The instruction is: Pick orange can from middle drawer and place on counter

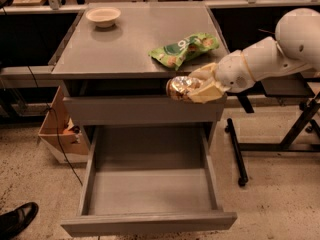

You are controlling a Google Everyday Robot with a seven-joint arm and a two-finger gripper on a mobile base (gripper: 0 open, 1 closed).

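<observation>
My gripper [192,86] is shut on the orange can [179,87], a shiny copper-coloured can held on its side. It hangs in the air in front of the counter's [125,44] front right edge, level with the top drawer front and above the open middle drawer [150,184]. The drawer is pulled out and its flat grey bottom is bare. My white arm reaches in from the right.
A green snack bag [184,49] lies on the counter near the front right, just behind the can. A small beige bowl [103,16] stands at the back left. A cardboard box [57,131] sits left of the cabinet. A black side table stands on the right. A shoe [17,219] shows at bottom left.
</observation>
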